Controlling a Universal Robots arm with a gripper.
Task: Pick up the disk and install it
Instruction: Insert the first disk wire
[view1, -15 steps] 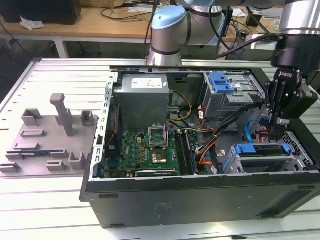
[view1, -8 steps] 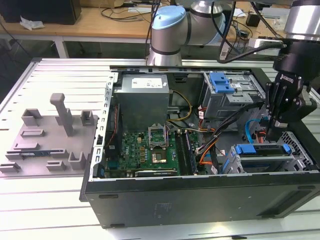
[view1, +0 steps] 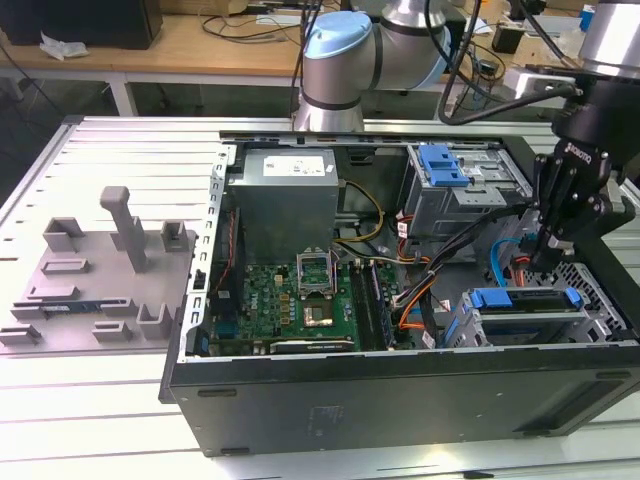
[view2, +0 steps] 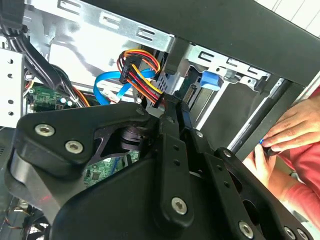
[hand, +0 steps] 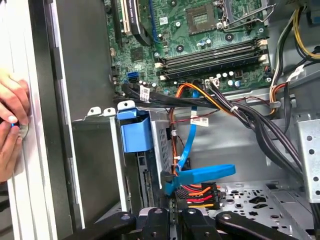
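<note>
Disk (view1: 524, 299) is seated inside the case (view1: 400, 405); hand (view1: 540, 260), fingers (view2: 171, 127) nearly closed, is positioned at adjacent cable connectors (hand: 201, 195).

Work surface: grey slotted metal table (view1: 120, 150), level. Lying directly on it: an open black computer case (view1: 400, 400), on its side, towards the exterior view's right; just beside it, on the left, a grey fixture plate (view1: 100, 270) with upright posts

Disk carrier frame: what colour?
Bright blue; the disk carrier shows best in the exterior view.
</note>
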